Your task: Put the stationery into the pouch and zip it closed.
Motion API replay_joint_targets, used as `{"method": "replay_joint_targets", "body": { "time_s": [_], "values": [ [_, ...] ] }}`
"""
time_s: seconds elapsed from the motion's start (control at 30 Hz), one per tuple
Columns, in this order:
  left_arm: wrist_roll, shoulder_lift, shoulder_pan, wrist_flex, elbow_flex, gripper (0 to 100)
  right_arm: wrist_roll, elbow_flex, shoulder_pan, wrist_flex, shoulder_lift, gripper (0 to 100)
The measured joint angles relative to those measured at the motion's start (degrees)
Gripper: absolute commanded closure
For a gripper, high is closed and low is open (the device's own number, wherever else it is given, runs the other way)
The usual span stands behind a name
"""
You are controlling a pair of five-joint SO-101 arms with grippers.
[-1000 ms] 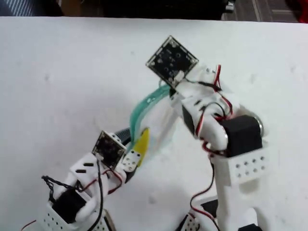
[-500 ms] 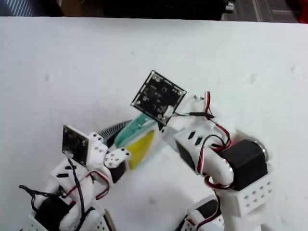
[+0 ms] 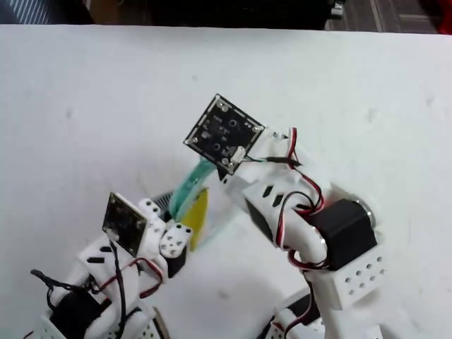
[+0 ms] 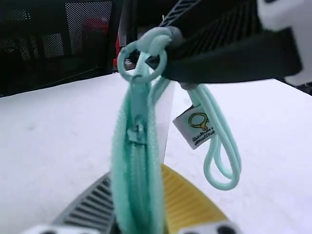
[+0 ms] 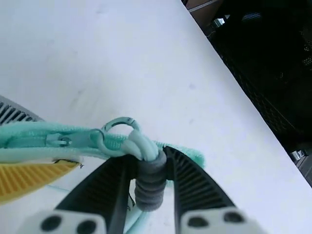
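The right gripper's (image 5: 148, 163) black jaws are clamped tight on a short grey ribbed sleeve (image 5: 148, 187) at the base of a mint-green wrist cord. The left gripper's (image 4: 139, 197) jaws, one grey and ribbed, one yellow, are closed narrowly on the flat mint-green zip pouch (image 4: 139, 156), which runs between them.

The pouch stands on edge, zip side up, stretched between the two grippers. It sits over the middle of the white tabletop (image 3: 106, 92), a little toward its near edge. I cannot tell whether it touches the surface.

The metal zip slider (image 4: 136, 132) sits close to the end held by the right gripper. A mint ring (image 4: 142, 61) joins that end to the cord. The cord's long loop (image 4: 222, 158) hangs down beside a small white and yellow fabric label (image 4: 195, 127).
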Motion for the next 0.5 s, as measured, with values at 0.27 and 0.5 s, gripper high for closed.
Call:
{"method": "replay_joint_targets", "body": {
  "time_s": [0.27,0.5],
  "values": [
    [-0.53,0.79,0.0,-0.35,0.0,98,0.0,0.7,7.74,-3.34,-0.18,98.2],
    [-0.53,1.05,0.44,-0.44,0.0,98,1.58,0.7,14.68,-3.43,-0.18,98.2]
  ]
}}
